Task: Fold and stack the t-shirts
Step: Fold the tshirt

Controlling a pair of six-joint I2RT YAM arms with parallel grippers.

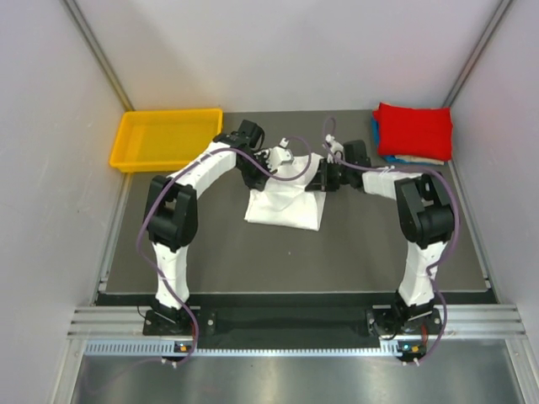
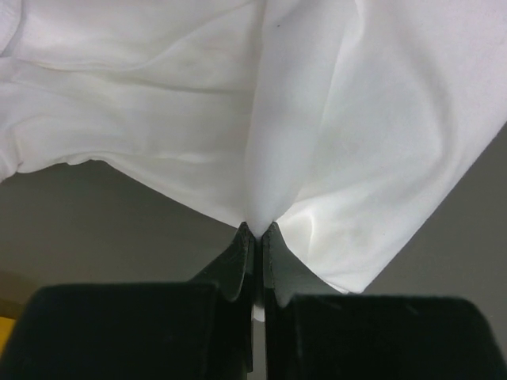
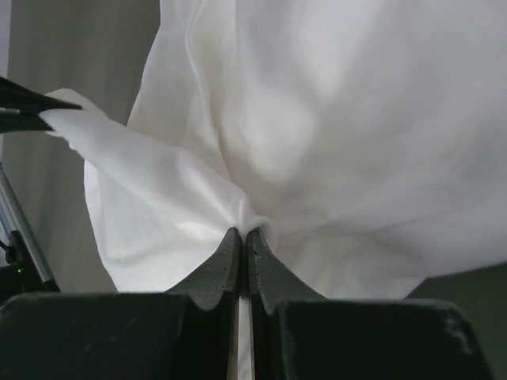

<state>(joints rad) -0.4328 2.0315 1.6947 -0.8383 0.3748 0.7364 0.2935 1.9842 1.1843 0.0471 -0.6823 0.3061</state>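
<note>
No text, label, brand or number can be read, as far as these views show.

t-shirt [image 1: 285, 206] — plain white | folded tee [image 1: 413, 130] — red | tray [image 1: 166, 137] — yellow

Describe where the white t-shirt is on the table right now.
In the top view, the white t-shirt sits mid-table, between the yellow tray far left and the red-topped stack far right, pinched by the left gripper and right gripper.

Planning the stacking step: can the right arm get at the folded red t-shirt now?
Probably not yet: the right end effector is shut on the white t-shirt. Otherwise only mat lies between it and the red t-shirt.
</note>
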